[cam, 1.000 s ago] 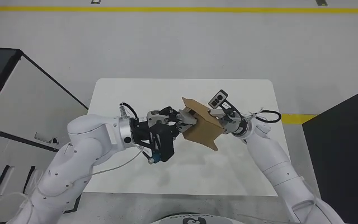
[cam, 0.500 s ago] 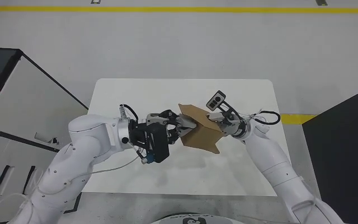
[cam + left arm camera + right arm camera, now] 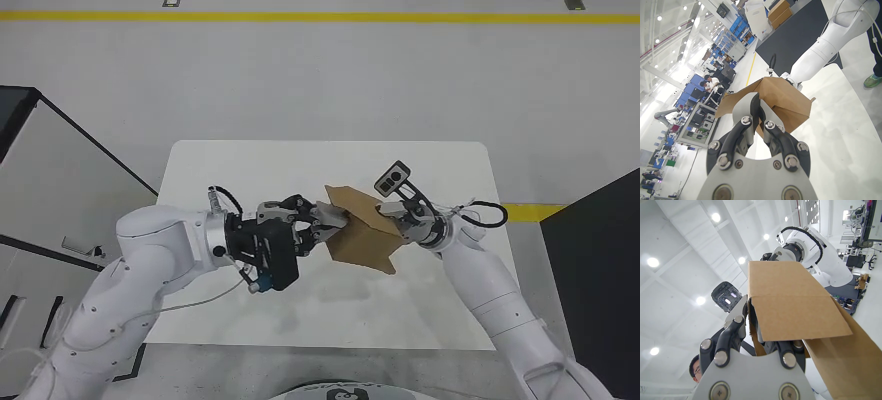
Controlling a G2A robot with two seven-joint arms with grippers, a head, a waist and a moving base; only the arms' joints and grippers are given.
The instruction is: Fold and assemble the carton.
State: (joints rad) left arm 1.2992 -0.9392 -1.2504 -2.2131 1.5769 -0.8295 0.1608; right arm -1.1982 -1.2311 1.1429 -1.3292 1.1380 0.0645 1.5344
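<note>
The left gripper [image 3: 757, 108] has its two fingers pressed together on a thin edge of brown cardboard, a flap of the carton [image 3: 789, 106], the dark pads nearly meeting around it. Across from it, the right gripper [image 3: 750, 315] is closed on a side wall of the carton [image 3: 791, 298] close to a corner. One finger is on the outside and the other is tucked behind the panel.

From above, the carton [image 3: 362, 235] is held between the two, with the left gripper [image 3: 318, 222] at one end and the right gripper [image 3: 397, 217] at the opposite end. The box is partly opened and tilted, with one flap sticking out loose. It is over the middle of the white table [image 3: 430, 300], a little toward the right arm's side. I can't tell whether its lower edge touches the tabletop.
</note>
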